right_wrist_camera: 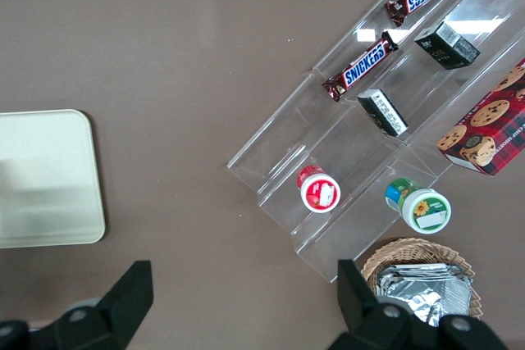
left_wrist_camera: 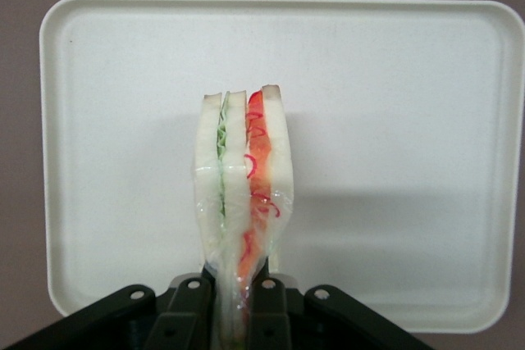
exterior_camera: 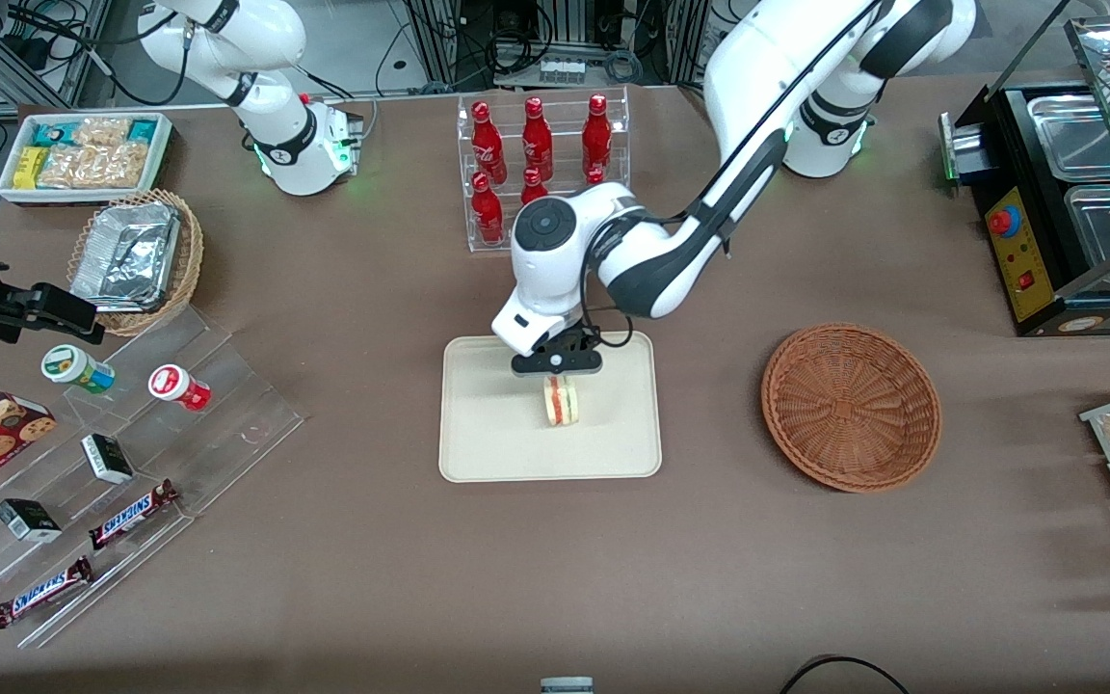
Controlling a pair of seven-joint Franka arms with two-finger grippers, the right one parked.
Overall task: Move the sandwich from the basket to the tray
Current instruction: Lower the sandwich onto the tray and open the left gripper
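The gripper (exterior_camera: 558, 374) hangs over the tray (exterior_camera: 488, 434) at frame centre, jaws clamped on the sandwich (exterior_camera: 561, 401), whose lower tip they hide. The basket (exterior_camera: 850, 405) sits apart on the tabletop (exterior_camera: 709, 578).

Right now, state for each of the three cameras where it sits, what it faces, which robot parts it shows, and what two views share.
Front view: high, facing both arms across the brown table; left gripper shut on the triangular white-bread sandwich over the cream rectangular tray; empty reddish-brown wicker basket beside it.
Left wrist view: looks down past black fingers at sandwich and tray.
Right wrist view: parked, looking down at the clear acrylic snack steps.
Shared: all show the tray.
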